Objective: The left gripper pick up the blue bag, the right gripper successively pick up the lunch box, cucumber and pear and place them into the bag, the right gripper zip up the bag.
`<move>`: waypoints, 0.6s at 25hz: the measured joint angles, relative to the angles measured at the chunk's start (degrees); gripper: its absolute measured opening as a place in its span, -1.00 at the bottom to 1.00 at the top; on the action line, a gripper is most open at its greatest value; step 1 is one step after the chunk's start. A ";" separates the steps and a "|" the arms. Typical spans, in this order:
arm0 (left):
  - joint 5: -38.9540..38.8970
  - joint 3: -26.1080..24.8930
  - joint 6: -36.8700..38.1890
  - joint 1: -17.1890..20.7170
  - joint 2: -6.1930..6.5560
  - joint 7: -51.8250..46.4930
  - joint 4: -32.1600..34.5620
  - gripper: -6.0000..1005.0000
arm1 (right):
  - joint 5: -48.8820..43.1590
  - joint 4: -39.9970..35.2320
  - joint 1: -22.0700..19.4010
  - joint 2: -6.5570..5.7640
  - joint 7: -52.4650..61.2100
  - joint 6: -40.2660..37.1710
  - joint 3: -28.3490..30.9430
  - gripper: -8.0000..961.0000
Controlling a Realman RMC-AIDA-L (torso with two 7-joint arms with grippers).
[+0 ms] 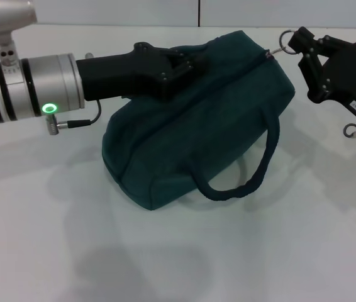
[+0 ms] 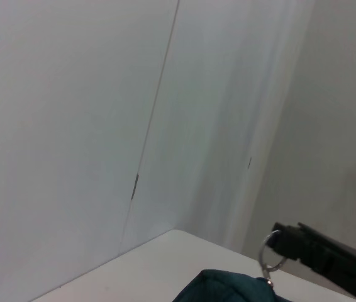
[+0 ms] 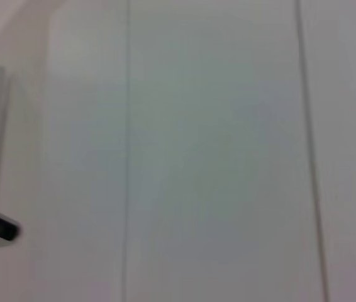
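Head view: we see right gripper (image 1: 289,41) pinched on ring pull (image 1: 283,45); left gripper (image 1: 181,63) clamps blue bag (image 1: 197,126).
Risk: we judge ring slips out; zipper jams.

A white table (image 1: 71,239) stands before pale wall panels (image 2: 71,126).

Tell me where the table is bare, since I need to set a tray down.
Bare white table spans the near side in front of the dark teal fabric bag. It is crowded farther back: the left gripper grips the bag's top, and the right gripper holds the metal zipper ring.
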 joint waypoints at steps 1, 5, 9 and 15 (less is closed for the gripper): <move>0.21 0.00 0.00 -0.21 0.00 0.00 -0.01 -0.88 | 0.57 0.07 -0.17 0.00 0.01 0.53 0.02 -0.95; 1.63 0.06 -0.07 -1.56 -0.01 0.00 -0.36 -0.87 | 3.69 1.29 -0.50 0.00 0.61 1.32 0.01 -0.95; 2.73 0.28 -0.12 -3.71 0.00 0.44 -2.43 -0.86 | 5.73 2.41 -0.63 -0.04 2.16 2.01 0.02 -0.95; 3.20 0.11 -0.33 -4.64 0.01 0.59 -3.51 -0.85 | 8.32 3.03 -1.22 -0.06 2.82 4.74 0.03 -0.93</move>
